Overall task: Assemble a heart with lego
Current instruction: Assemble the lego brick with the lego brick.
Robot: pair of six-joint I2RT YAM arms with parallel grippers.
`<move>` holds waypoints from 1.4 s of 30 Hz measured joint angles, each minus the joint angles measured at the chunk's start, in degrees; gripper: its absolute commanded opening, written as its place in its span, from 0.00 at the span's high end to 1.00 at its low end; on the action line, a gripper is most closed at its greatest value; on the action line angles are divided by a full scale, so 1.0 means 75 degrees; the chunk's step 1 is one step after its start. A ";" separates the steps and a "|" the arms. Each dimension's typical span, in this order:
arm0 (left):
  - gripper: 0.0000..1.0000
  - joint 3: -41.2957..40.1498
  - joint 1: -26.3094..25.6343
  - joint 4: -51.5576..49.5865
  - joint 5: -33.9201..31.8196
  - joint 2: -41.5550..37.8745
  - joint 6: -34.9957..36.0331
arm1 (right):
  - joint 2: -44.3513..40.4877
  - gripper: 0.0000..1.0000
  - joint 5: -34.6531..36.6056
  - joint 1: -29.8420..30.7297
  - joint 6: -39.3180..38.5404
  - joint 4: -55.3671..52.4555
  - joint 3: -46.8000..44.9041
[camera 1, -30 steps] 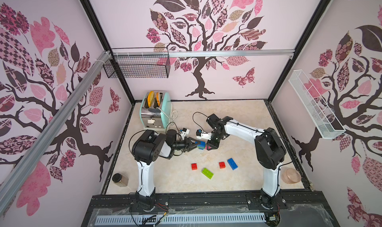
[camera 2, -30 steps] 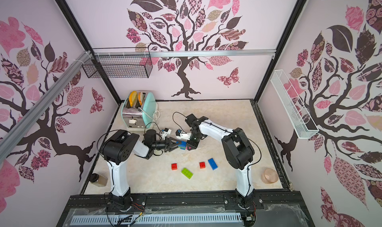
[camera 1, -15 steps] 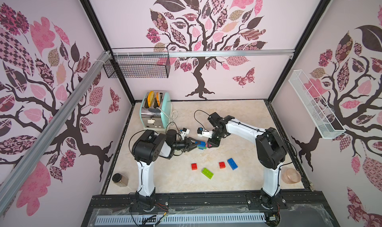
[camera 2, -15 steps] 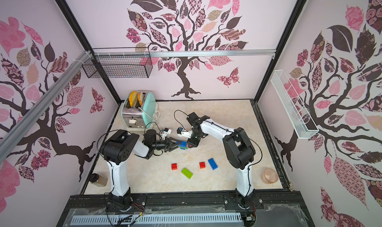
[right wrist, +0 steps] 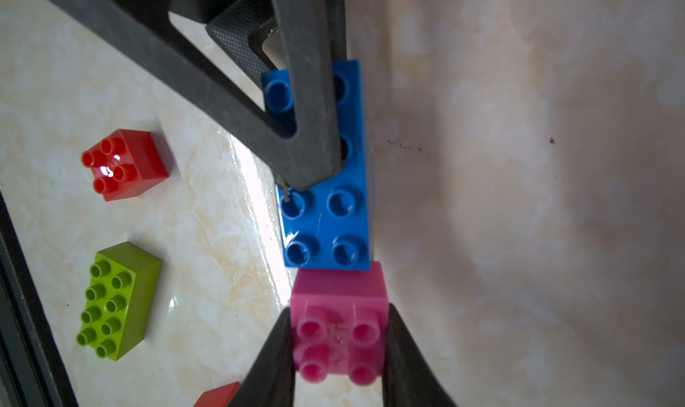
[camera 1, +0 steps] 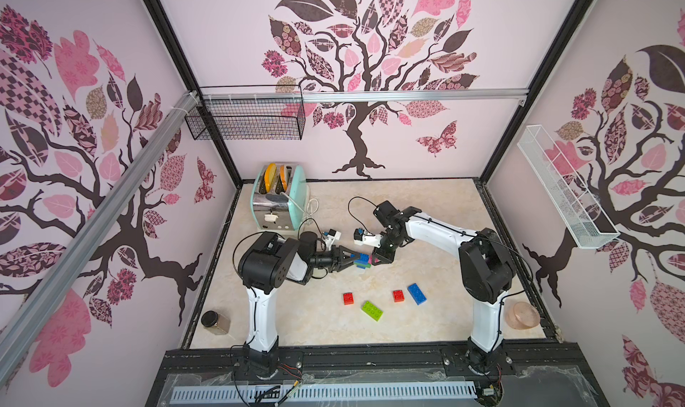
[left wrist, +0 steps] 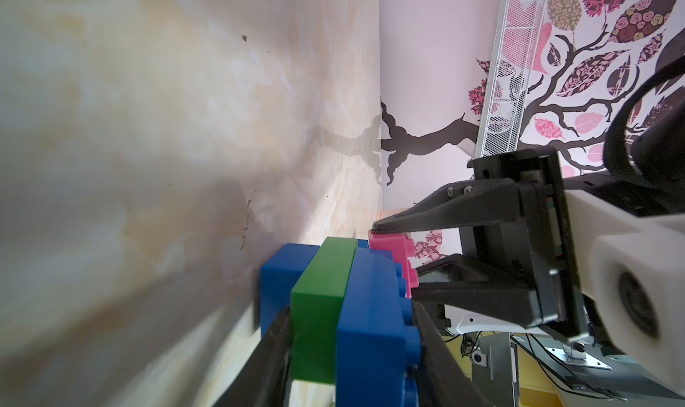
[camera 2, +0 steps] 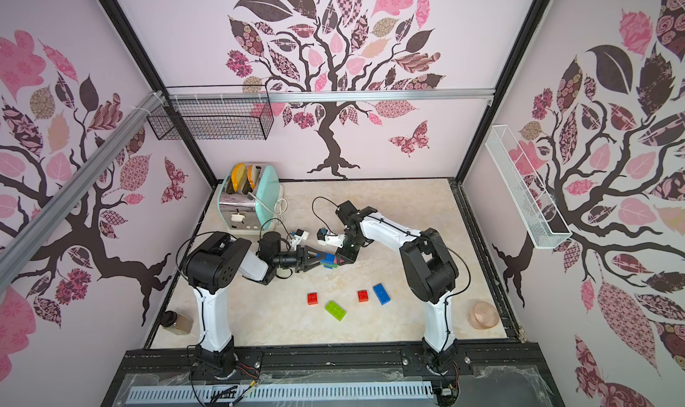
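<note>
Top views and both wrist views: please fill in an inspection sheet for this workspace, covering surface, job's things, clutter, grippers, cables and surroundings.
Surface: marbled table, a few small dark specks.
Job's things: blue-green-blue stack with pink brick meeting its end, both gripped; whether the pink one is seated, cannot tell. Loose in front: red bricks, lime brick, blue brick.
Clutter: toaster with bread slices, back left; jar, front left; pink bowl, front right.
Grippers: left gripper shut on stack; right gripper shut on pink brick.
Cables: black cables loop off both wrists; white cord beside toaster.
Surroundings: black basket on back wall, white basket on right wall, tree-print walls.
</note>
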 measured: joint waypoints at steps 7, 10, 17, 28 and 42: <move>0.69 0.0061 0.0006 0.0020 0.0096 0.0064 0.0035 | 0.0079 0.76 -0.0128 0.0003 -0.0114 -0.0090 0.0000; 0.69 0.0087 0.0020 0.0003 0.0117 0.0076 0.0096 | 0.0082 0.76 -0.0149 0.0015 -0.0149 -0.0137 0.0000; 0.69 0.0125 0.0050 -0.0003 0.0181 0.0105 0.0166 | 0.0082 0.76 -0.0047 0.0082 -0.0166 -0.0102 0.0000; 0.69 0.0128 0.0090 0.0020 0.0254 0.0143 0.0114 | 0.0023 0.76 0.0289 0.0280 -0.0184 0.0309 -0.0187; 0.69 0.0137 0.0070 0.0067 0.0309 0.0178 0.0061 | 0.0093 0.76 0.1087 0.0627 -0.0207 -0.0032 0.0087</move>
